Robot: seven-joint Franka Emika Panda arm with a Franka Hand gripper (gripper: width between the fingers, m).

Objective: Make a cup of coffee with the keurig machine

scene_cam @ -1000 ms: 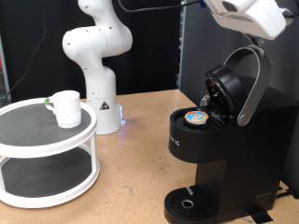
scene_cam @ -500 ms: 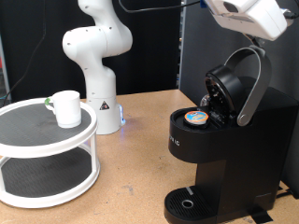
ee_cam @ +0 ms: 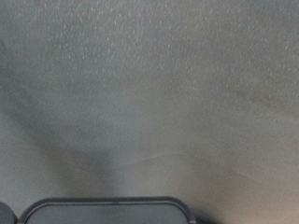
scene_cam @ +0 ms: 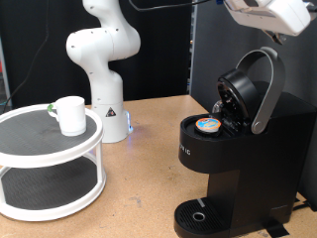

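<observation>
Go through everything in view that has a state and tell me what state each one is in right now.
keurig machine: lid raised open.
pod: seated in the open brew chamber.
cup: upright on the top tier of the white stand, away from the machine.
drip base: nothing on it.
tool: above the machine, fingers shut.

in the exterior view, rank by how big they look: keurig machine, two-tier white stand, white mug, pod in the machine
1. keurig machine, though it is nearest the camera
2. two-tier white stand
3. white mug
4. pod
</observation>
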